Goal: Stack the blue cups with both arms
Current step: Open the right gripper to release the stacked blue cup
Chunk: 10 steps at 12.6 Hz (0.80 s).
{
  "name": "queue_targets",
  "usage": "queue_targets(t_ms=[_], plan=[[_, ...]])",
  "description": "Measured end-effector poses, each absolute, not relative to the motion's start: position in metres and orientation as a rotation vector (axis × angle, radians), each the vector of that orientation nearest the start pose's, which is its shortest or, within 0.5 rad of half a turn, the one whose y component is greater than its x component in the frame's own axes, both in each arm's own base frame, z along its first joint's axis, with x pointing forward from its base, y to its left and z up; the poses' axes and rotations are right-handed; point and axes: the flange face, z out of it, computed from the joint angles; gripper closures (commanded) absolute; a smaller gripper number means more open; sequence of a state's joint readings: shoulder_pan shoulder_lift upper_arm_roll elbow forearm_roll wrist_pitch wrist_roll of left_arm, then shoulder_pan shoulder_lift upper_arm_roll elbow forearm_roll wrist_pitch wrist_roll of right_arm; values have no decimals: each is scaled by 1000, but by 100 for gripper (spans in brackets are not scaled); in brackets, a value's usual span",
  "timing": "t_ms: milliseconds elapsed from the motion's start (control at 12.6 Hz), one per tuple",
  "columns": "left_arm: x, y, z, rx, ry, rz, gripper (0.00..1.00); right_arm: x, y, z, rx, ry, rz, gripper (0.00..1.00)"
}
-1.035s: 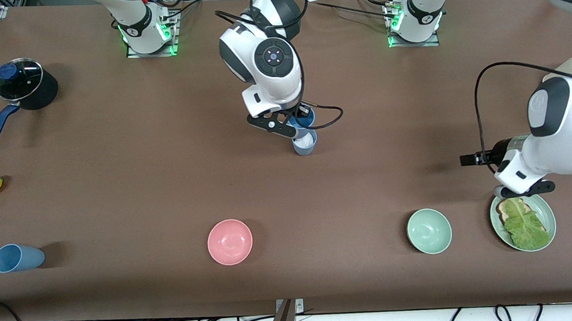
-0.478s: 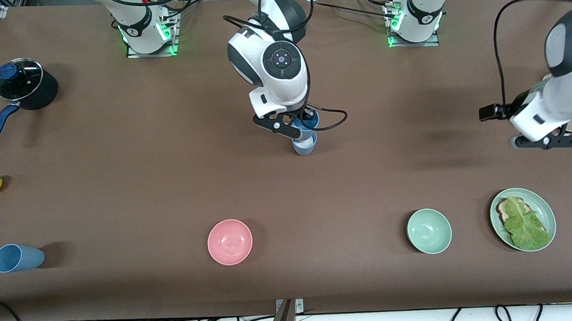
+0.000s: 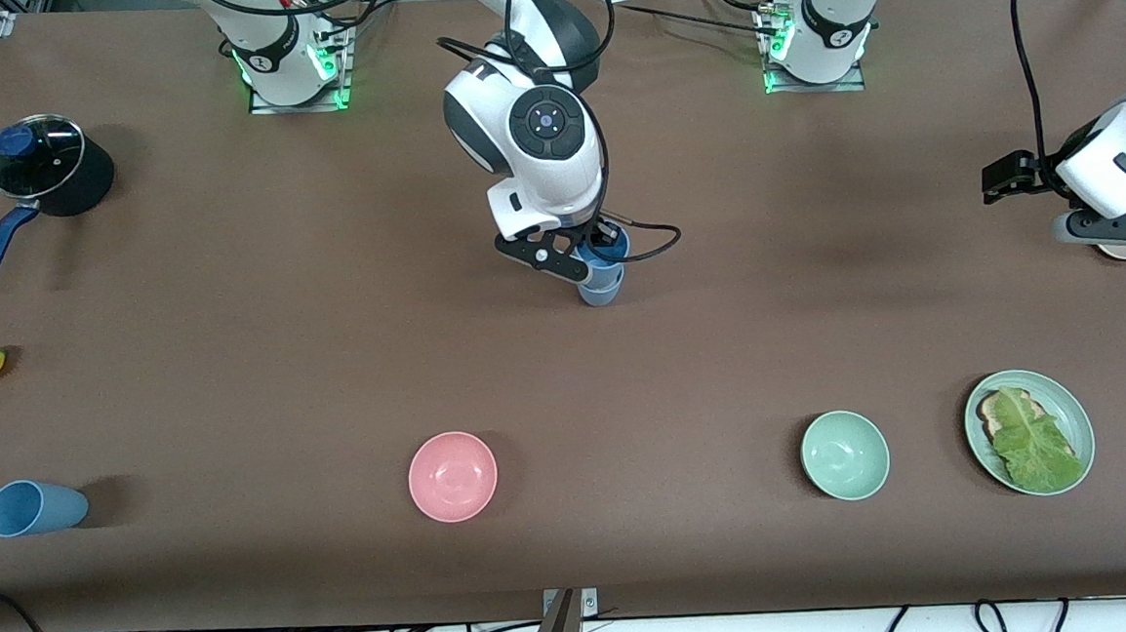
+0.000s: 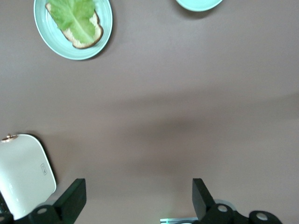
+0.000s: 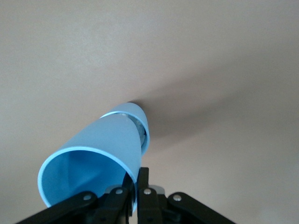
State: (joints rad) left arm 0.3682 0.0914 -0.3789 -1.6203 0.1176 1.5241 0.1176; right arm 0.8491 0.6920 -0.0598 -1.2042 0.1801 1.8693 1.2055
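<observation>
Item: brown table (image 3: 235, 395).

Item: right arm (image 3: 538, 142), reaching to table centre. Right gripper (image 3: 590, 253) pinches the rim of a blue cup (image 3: 603, 258), fingers (image 5: 142, 184) pressed on its wall; the cup sits partly inside a second blue cup (image 3: 599, 294) standing on the table.

Item: left arm (image 3: 1116, 170), still moving up and back to its end of the table. Left gripper (image 4: 138, 198) spread, over bare tabletop beside a white appliance (image 4: 23, 170).

Item: third blue cup (image 3: 32, 508), on its side at the right arm's end, at 9 o'clock from the pink bowl (image 3: 453, 476).

Item: green bowl (image 3: 845, 455), at 9 o'clock from the plate (image 3: 1077, 416).
</observation>
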Motion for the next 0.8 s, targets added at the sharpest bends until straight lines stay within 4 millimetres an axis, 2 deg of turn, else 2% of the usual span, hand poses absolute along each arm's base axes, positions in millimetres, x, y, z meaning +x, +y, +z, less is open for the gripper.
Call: queue_targets(t_ms=[239,398,478,557,716,796], plan=[[572,13,567,-3069,206,226,0,506,545,362,-3000,705,186,100],[572,12,572,-3070,203,215,0,507,545,358,-2999,707,183,100],[572,11,571,-3071,196,217,0,508,544,358,-2998,709,182,72],[573,10,569,-3074,188,221,0,509,544,358,-2997,711,181,30],[574,5,566,-3103,163,232,0,510,543,360,-2993,713,178,3],[574,4,565,-3111,159,234,0,511,544,363,-2989,713,174,2]])
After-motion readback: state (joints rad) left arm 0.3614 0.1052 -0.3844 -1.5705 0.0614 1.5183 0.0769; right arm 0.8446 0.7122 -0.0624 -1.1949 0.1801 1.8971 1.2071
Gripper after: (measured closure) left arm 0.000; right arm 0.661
